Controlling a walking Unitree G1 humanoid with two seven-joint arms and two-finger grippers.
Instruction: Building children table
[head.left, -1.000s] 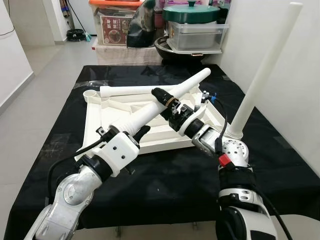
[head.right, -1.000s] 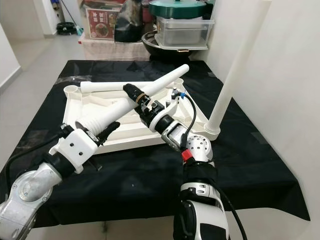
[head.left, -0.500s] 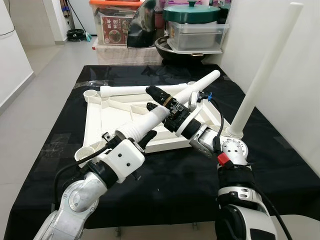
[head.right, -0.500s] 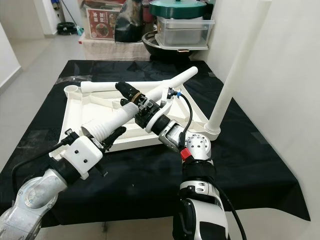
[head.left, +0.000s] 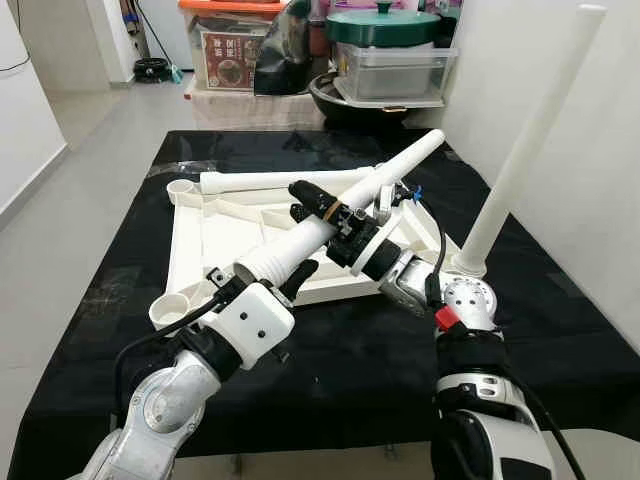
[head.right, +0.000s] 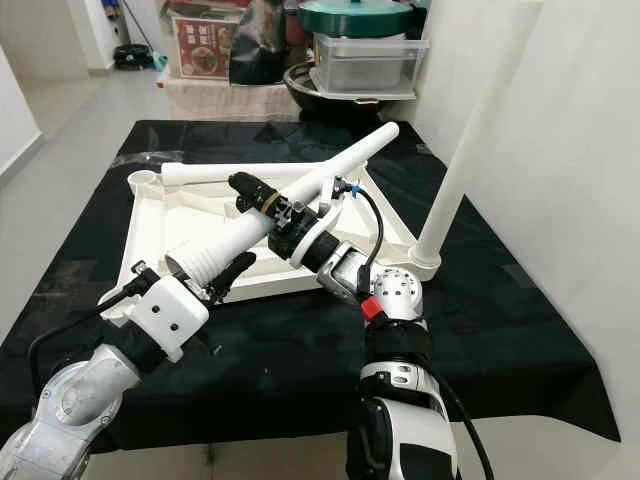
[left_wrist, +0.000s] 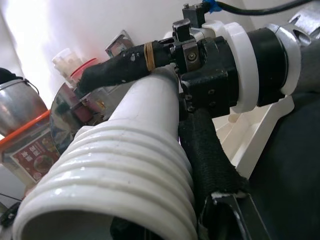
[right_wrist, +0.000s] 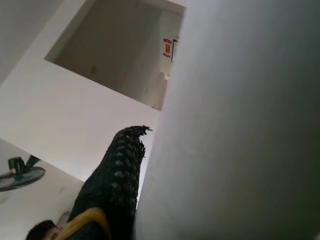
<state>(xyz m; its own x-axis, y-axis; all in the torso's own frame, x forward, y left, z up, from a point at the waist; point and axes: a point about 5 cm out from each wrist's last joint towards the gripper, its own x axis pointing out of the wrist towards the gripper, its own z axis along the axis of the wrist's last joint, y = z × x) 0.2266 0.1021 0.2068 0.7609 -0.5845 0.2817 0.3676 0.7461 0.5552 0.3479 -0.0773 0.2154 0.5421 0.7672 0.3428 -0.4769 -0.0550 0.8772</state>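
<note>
On the black-draped bench (head.left: 90, 300), an upturned white tabletop (head.left: 215, 235) with a corner socket (head.left: 172, 310) at its near-left. Just right of that, the left gripper (head.left: 292, 276), jaws clenched on the ribbed end of a white table leg (head.left: 345, 200) slanting up and away to the right. Midway along the same leg, the right gripper (head.left: 318, 203), jaws grasping it too, one finger (right_wrist: 112, 185) lying across the shaft. Behind, a second leg (head.left: 275, 181) lying flat along the far edge. Far right, an upright leg (head.left: 525, 150) seated in its corner socket.
</note>
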